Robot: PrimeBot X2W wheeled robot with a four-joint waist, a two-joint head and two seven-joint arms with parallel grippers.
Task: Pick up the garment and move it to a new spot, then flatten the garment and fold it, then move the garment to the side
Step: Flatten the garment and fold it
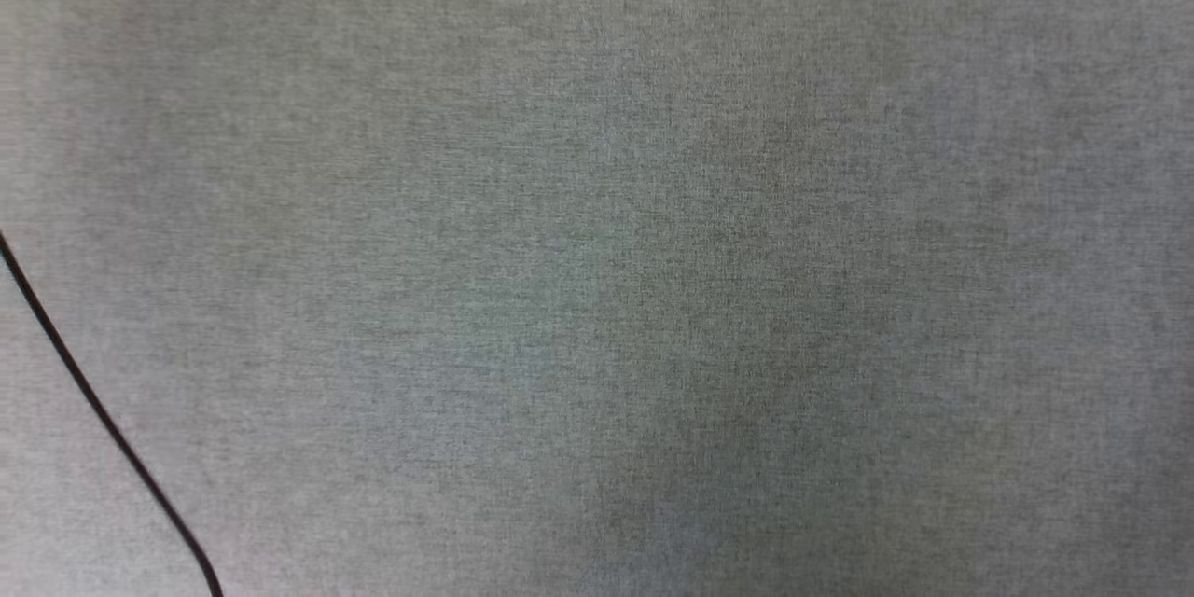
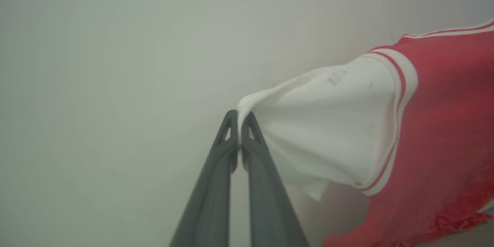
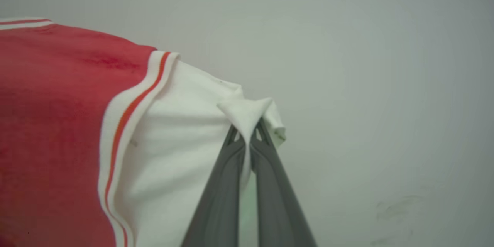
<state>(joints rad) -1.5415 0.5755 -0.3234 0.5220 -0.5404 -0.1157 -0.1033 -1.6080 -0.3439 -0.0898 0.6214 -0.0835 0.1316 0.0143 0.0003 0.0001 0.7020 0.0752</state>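
The garment [image 2: 444,123] is a red jersey with white sleeves and red-and-white striped trim. In the left wrist view my left gripper [image 2: 239,119] is shut on the tip of one white sleeve [image 2: 328,131], and the red body stretches off to the right. In the right wrist view my right gripper [image 3: 249,131] is shut on a bunched fold of the other white sleeve [image 3: 185,142], with the garment's [image 3: 50,123] red body spreading to the left. The cloth is pulled taut away from both sets of fingers. Any numerals are hidden.
The head view looks down on a grey woven table cover [image 1: 597,261], with a thin black cable [image 1: 103,420] crossing its lower left corner. Behind the garment in both wrist views is a plain pale surface.
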